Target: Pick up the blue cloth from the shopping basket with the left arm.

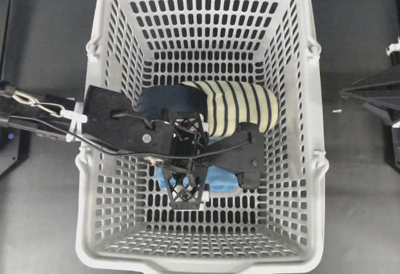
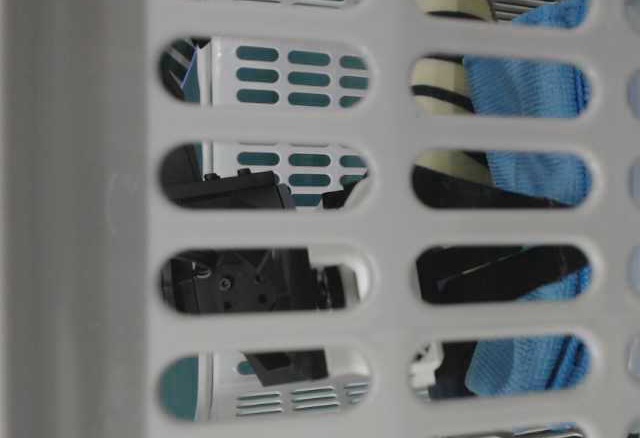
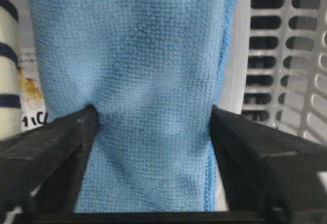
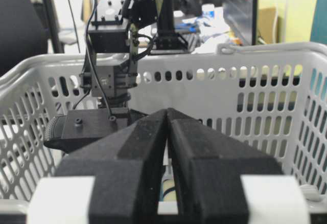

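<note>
Two fingers of the left gripper (image 3: 153, 127) pinch the blue cloth (image 3: 138, 81) near the basket's (image 1: 315, 180) front wall, beside the slipper (image 1: 240, 108); squeeze fully, then lift straight up.

One shopping basket (image 1: 315, 161), light grey. One blue cloth (image 3: 148, 81) inside it. One striped slipper (image 1: 240, 108), navy and cream, also inside. Two robot arms: left arm (image 1: 119, 124) reaching into the basket, right arm (image 1: 375, 96) at the table edge. Two grippers, one per arm.
</note>
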### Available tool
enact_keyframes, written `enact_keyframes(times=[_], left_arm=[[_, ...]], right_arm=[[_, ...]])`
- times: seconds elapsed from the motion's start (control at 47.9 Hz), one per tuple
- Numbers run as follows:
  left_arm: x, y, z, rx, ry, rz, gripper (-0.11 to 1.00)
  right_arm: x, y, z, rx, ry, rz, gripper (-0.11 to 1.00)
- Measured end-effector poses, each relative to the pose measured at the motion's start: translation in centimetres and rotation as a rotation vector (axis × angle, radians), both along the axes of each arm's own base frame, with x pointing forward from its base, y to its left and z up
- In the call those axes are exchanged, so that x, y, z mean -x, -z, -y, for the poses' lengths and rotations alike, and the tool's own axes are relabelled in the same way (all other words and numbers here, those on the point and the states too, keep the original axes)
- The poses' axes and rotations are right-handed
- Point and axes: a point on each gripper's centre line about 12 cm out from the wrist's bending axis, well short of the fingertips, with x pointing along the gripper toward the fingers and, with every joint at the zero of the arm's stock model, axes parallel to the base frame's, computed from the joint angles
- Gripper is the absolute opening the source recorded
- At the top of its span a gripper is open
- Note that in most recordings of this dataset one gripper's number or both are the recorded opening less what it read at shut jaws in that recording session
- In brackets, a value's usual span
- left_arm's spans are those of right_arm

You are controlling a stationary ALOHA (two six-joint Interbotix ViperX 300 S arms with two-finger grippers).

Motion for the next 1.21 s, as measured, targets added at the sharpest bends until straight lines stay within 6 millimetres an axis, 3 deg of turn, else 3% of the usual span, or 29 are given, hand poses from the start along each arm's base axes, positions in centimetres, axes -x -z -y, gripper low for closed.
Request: enact_keyframes(times=[0.167,0.23,0.355,0.48,0.605,0.772,0.855,0.96,1.21], left_arm=[[0.1,-0.1,0.0,0.003,-0.007,0.0,0.25],[0.1,-0.2,0.0,0.003,-0.007,-0.002,0.13],[0.4,-1.8,-0.1,0.002,-0.007,0.001,0.13],[0.6,-5.0,0.0,0.002,-0.005,0.015,0.13],[0.5,-10.0,0.0,0.007,-0.01,0.05,0.13],[0.9,-18.1,-0.1,0.019,-0.017,0.119,0.13],[1.6,-21.0,-0.2,0.021,-0.021,0.131,0.13],[2.2,-22.5,-0.4,0.016,-0.026,0.105,0.13],[1.9,-21.8,-0.8,0.009,-0.037,0.06,0.13]], right_arm=[[0.0,0.0,0.0,0.002,0.0,0.002,0.0],[0.0,0.0,0.0,0.002,0.0,0.002,0.0],[0.0,0.0,0.0,0.002,0.0,0.002,0.0],[0.0,0.0,0.0,0.0,0.0,0.002,0.0],[0.0,0.0,0.0,0.0,0.0,0.0,0.0],[0.0,0.0,0.0,0.0,0.0,0.002,0.0],[0.0,0.0,0.0,0.0,0.0,0.002,0.0],[0.0,0.0,0.0,0.0,0.0,0.0,0.0],[0.1,-0.1,0.0,-0.001,-0.002,0.006,0.0]])
